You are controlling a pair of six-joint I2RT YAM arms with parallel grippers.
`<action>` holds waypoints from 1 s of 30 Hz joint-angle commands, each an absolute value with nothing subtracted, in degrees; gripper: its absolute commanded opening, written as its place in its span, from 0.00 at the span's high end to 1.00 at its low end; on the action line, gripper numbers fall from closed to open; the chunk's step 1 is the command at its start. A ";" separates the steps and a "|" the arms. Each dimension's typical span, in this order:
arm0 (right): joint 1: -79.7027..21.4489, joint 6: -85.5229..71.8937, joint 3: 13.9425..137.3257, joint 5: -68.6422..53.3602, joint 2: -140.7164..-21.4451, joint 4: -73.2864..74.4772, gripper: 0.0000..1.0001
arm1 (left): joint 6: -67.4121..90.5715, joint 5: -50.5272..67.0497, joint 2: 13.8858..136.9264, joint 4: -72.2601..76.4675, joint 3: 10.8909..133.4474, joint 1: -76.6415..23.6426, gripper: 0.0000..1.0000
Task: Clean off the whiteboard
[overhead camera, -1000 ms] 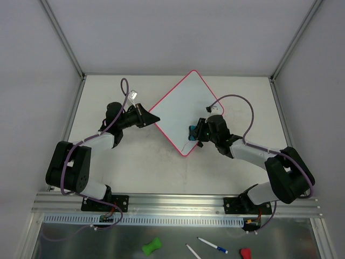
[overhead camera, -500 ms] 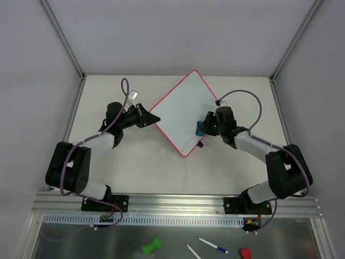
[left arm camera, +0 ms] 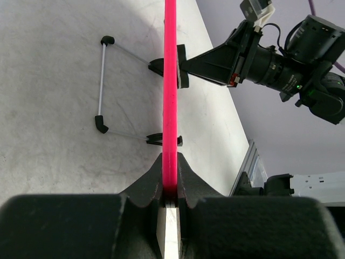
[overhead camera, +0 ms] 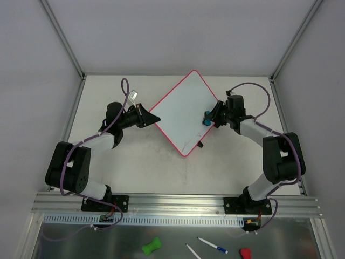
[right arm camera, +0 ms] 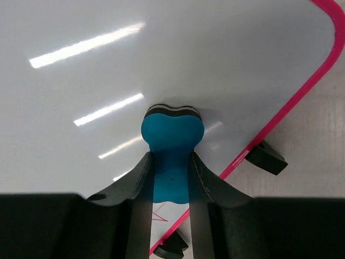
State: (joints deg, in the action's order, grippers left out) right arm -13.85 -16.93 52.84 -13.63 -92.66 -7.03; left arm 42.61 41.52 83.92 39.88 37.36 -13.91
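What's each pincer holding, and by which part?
Left pincer clamps the whiteboard by its pink rim, at its left corner. Right pincer grips the blue eraser by its narrow waist, pad on the board.

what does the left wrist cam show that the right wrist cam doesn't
Left wrist only: the whiteboard seen edge-on, its pink rim clamped in the left gripper, a wire stand on one side of it, and the right arm beyond. Right wrist only: the board's white face, the blue eraser held by the right gripper against it, and a red scribble near the rim. Both: the pink rim and the black clips on that edge.
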 commanded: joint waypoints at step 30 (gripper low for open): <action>-26.10 -12.66 36.48 -9.41 -82.70 -18.53 1.00 | 41.04 44.21 83.67 38.41 38.67 -15.91 1.00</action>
State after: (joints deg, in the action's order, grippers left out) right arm -23.81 -15.94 37.56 -10.00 -83.83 -15.38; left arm 42.61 41.50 83.92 39.94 37.58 -14.20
